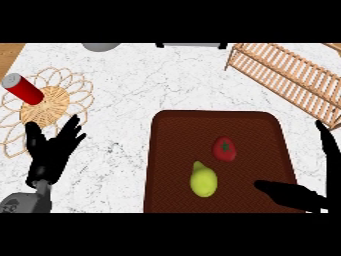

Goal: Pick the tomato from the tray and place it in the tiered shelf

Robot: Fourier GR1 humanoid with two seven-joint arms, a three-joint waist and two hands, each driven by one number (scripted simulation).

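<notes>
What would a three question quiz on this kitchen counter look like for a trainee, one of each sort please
1. True or false: the tomato lies on the tray.
2. Which fruit lies nearer the right hand: A the tomato, B the yellow pear?
3. The red can rests on the woven ____.

Key: 1 true. 2 B. 3 mat. Extra note: the left hand rests open at the lower left, and the tiered shelf holds nothing visible.
</notes>
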